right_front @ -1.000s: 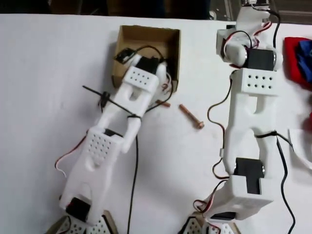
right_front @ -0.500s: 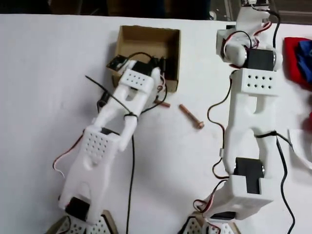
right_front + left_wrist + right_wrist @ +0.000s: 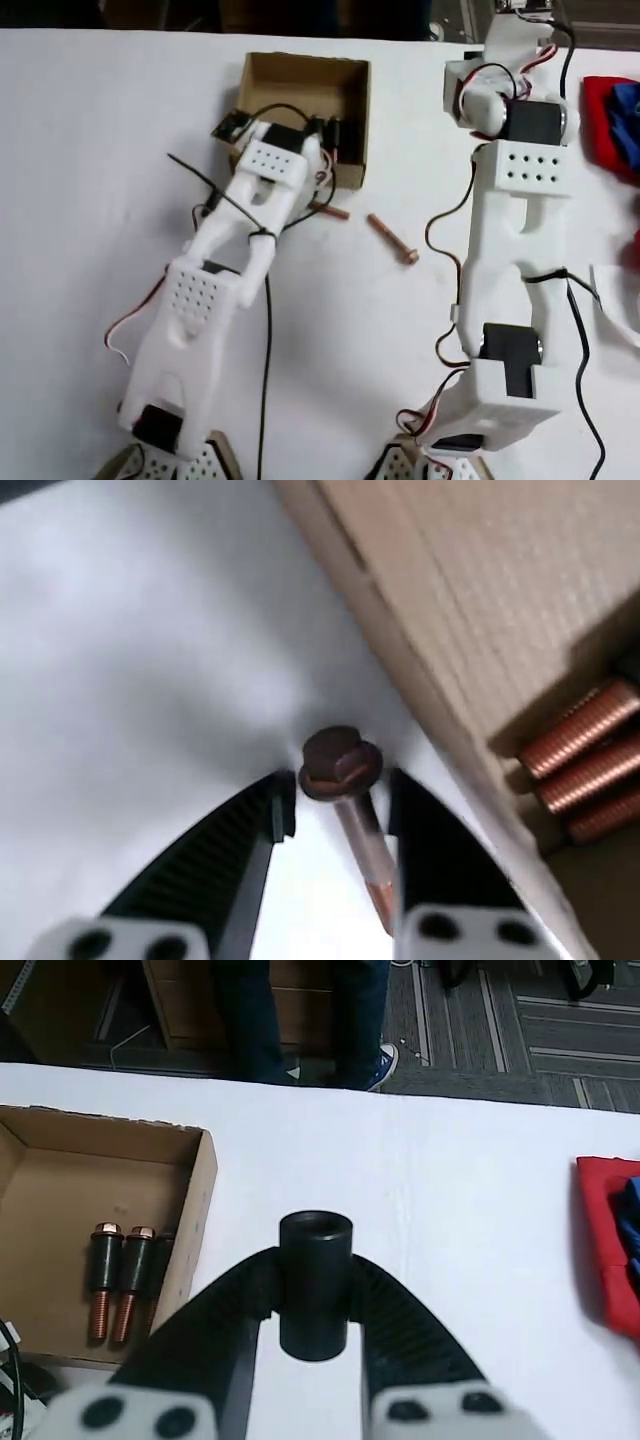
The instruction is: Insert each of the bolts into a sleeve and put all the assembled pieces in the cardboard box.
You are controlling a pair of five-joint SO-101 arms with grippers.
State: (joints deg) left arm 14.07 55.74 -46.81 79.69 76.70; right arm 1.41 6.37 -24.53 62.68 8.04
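My left gripper (image 3: 340, 790) is open, its fingers on either side of a copper bolt (image 3: 345, 780) that lies on the white table just outside the cardboard box (image 3: 470, 640). From above, that bolt (image 3: 330, 211) pokes out from under the left arm (image 3: 255, 200) at the box's (image 3: 300, 72) near wall. A second bolt (image 3: 392, 238) lies loose between the arms. My right gripper (image 3: 315, 1280) is shut on an upright black sleeve (image 3: 315, 1260), held above the table to the right of the box (image 3: 195, 1210). Assembled pieces (image 3: 120, 1265) lie inside the box.
A red cloth (image 3: 610, 110) sits at the table's right edge, past the right arm (image 3: 515, 200). Black and red cables trail from both arms. Bare white table (image 3: 100, 150) spreads to the left of the box.
The left arm's wrist has swung left and slightly back along the box's near wall. Both bolts and the right arm have stayed in place.
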